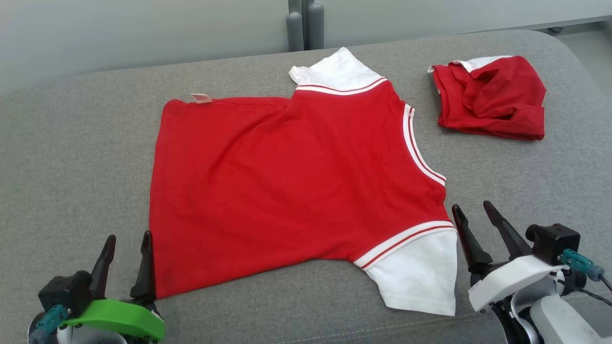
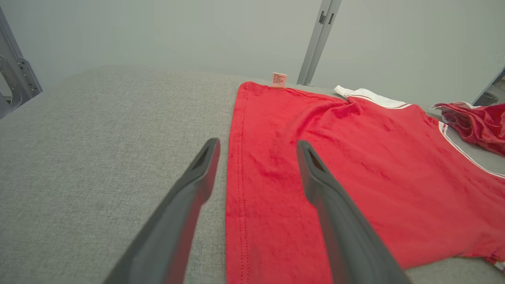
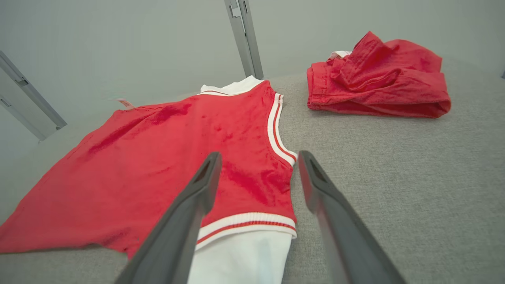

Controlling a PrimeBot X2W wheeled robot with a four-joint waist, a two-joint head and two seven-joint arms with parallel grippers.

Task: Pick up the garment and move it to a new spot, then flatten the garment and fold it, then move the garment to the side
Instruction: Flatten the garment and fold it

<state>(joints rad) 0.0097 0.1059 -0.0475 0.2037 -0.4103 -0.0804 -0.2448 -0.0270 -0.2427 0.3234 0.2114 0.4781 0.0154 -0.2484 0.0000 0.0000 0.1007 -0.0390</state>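
Note:
A red T-shirt with white sleeves, the garment (image 1: 287,177), lies spread flat on the grey cushioned surface, hem to the left and neck to the right. My left gripper (image 1: 126,239) is open at the shirt's near hem corner, its fingers (image 2: 315,173) straddling the hem edge of the garment (image 2: 315,157). My right gripper (image 1: 473,210) is open just right of the near white sleeve. In the right wrist view its left finger stands over the garment by the striped sleeve seam and its right finger over the bare grey surface. Neither gripper holds anything.
A second red garment (image 1: 492,98) lies folded in a bundle at the far right of the grey surface (image 1: 71,153); it also appears as a bundle (image 3: 375,85) in the right wrist view. A metal post (image 1: 303,24) stands behind the far edge.

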